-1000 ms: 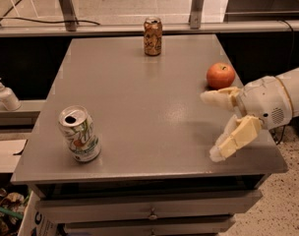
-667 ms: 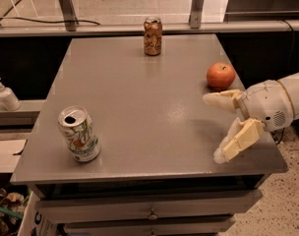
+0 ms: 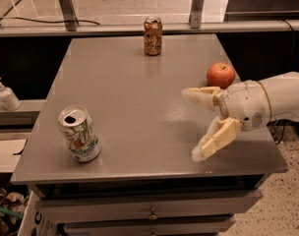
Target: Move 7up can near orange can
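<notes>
The 7up can, white and silver with green lettering and an opened silver top, stands upright near the front left corner of the grey table. The orange can, orange-brown with dark markings, stands upright at the table's far edge, near the middle. My gripper hovers over the right side of the table, open and empty, fingers pointing left. It is well to the right of the 7up can and well in front of the orange can.
A red-orange apple sits on the table's right side, just behind my gripper. A white pump bottle stands on a ledge to the left of the table. Drawers sit below the table front. A railing runs behind the table.
My gripper has shifted left across the table toward the 7up can. The cans and the apple have not moved.
</notes>
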Controlling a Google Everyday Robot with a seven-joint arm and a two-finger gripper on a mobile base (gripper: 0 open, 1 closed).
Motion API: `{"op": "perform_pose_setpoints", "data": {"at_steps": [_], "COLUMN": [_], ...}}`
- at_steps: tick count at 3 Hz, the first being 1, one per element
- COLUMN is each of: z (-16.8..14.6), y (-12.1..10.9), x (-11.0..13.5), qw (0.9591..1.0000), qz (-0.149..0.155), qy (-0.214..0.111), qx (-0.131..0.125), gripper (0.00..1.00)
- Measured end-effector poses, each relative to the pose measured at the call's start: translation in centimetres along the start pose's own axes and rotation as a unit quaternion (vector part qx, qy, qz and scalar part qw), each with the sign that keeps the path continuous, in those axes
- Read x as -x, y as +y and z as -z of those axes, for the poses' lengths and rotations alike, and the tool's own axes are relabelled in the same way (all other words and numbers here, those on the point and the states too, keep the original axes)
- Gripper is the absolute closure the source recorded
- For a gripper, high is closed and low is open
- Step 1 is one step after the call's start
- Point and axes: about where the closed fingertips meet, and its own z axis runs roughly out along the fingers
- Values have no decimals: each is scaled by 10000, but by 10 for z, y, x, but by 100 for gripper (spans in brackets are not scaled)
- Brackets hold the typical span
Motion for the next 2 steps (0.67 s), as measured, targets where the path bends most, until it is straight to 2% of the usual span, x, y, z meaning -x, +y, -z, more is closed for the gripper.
{"op": "perform_pose_setpoints", "data": {"at_steps": [2], "z": [-68], "y": [19], "x": [40], "qw": [9994], "qz": [181], "qy": [-296], "qx": [82], "gripper": [0]}}
